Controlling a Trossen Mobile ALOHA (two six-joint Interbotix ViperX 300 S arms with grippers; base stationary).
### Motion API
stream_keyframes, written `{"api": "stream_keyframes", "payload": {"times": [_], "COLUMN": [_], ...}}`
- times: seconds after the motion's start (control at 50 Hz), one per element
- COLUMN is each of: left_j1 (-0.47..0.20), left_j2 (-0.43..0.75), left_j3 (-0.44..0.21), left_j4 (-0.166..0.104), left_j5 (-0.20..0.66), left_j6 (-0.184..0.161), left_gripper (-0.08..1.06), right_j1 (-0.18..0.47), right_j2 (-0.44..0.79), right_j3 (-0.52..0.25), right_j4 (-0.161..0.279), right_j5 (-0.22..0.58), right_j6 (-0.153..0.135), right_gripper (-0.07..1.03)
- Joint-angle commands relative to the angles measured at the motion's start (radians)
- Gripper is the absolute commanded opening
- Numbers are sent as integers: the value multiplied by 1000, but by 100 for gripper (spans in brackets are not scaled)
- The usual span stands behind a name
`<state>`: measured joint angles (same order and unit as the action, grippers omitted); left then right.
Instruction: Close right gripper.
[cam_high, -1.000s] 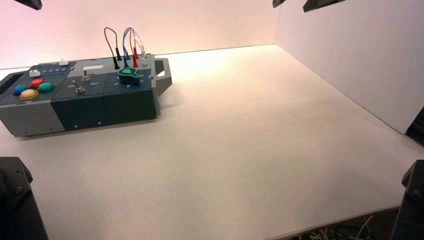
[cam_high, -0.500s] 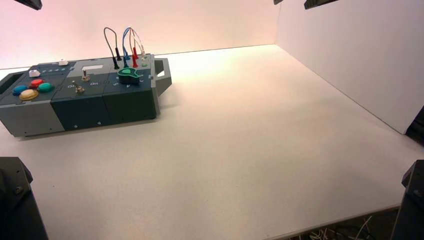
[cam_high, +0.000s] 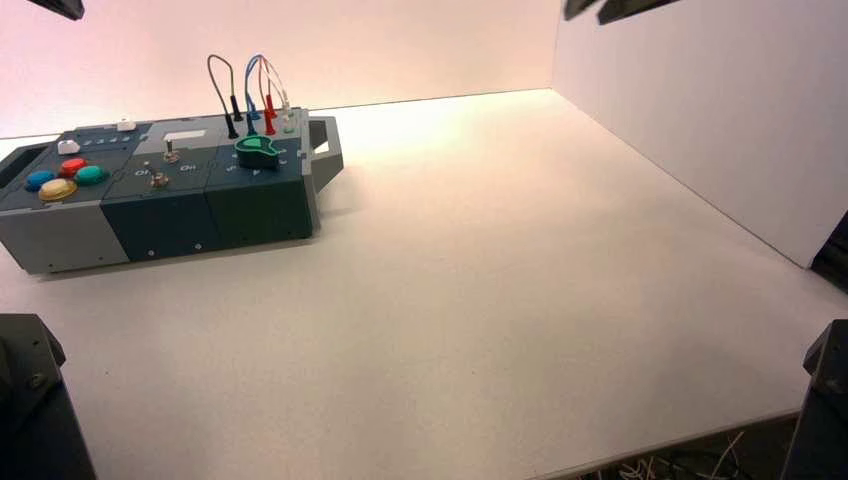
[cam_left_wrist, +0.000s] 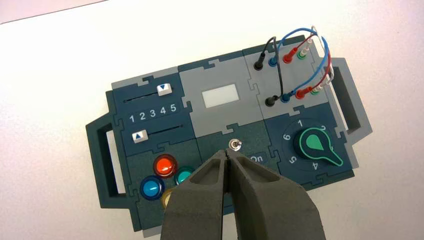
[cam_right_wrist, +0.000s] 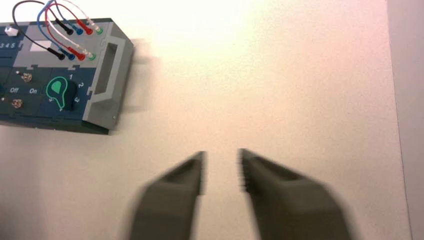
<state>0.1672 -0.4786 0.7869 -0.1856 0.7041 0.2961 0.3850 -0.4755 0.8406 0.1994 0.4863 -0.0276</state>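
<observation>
Our right hand (cam_right_wrist: 220, 170) was the thing to close, and it hung in the air over the bare white bench (cam_right_wrist: 280, 90), out to the right of the box (cam_right_wrist: 60, 80). Its two fingers (cam_right_wrist: 175, 195) were apart, with a small gap between them, and nothing sat in that gap. Only the bench showed under it. The fingers looked smeared in the right wrist view, so we guess they were moving.

The box lay well apart from this hand, far off to the left, with its grey handle (cam_right_wrist: 106, 85) on the side nearest to it. So we judged the closing would catch nothing, and the fingers only had to come together where they were.

Our left hand (cam_left_wrist: 228, 162) was much nearer to the box. It hung right above it, fingers pressed together and holding nothing, with the tips just by a small metal switch (cam_left_wrist: 234, 145). Beside that switch sat the green knob (cam_left_wrist: 315, 146). Red, blue and black wires (cam_left_wrist: 300, 55) looped over the far edge.

In the high view the box (cam_high: 170, 190) stood far left on the bench.
</observation>
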Motion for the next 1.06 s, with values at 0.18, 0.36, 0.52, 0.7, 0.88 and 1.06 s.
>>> {"api": "stream_keyframes", "payload": {"times": [0.18,0.36,0.52,0.7,0.88,1.06], "left_j1": [-5,-5,-5,-5,-6,-6], "left_j2": [-5,-18,-31,-38,-48,-63], "left_j3": [-17,-17,-15,-14,-17,-20], "left_j4": [2,2,2,2,-5,-6], "left_j5": [-6,-3,-3,-3,-3,-3], "left_j6": [8,8,6,6,0,0], "left_gripper": [-3,-3,-3,-3,-3,-3], "right_j1": [-2,0,-2,-2,-2,-2], "right_j2": [-29,-29,-32,-34,-34,-34], "right_j3": [-18,-20,-28,-41,-46,-60], "right_j4": [5,5,3,3,0,-2], "right_j5": [9,20,34,41,41,41], "right_j6": [2,2,0,0,2,0], "right_gripper": [-2,-2,-2,-2,-2,-2]}}
